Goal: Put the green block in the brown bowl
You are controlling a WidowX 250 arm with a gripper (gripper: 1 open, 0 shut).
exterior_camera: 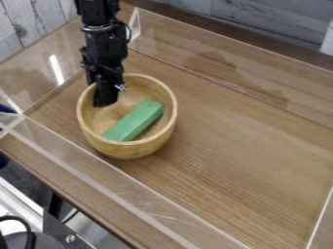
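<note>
The green block lies flat and slantwise inside the brown bowl, which stands at the left of the wooden tabletop. My black gripper points straight down into the bowl's back left part, just left of the block and apart from it. Its fingers stand close together with nothing between them. They read as one dark mass, so any gap between them is not discernible.
Clear plastic walls fence in the wooden tabletop, with the front wall close to the bowl. The arm's black column rises behind the bowl. A dark stain marks the wood at the back.
</note>
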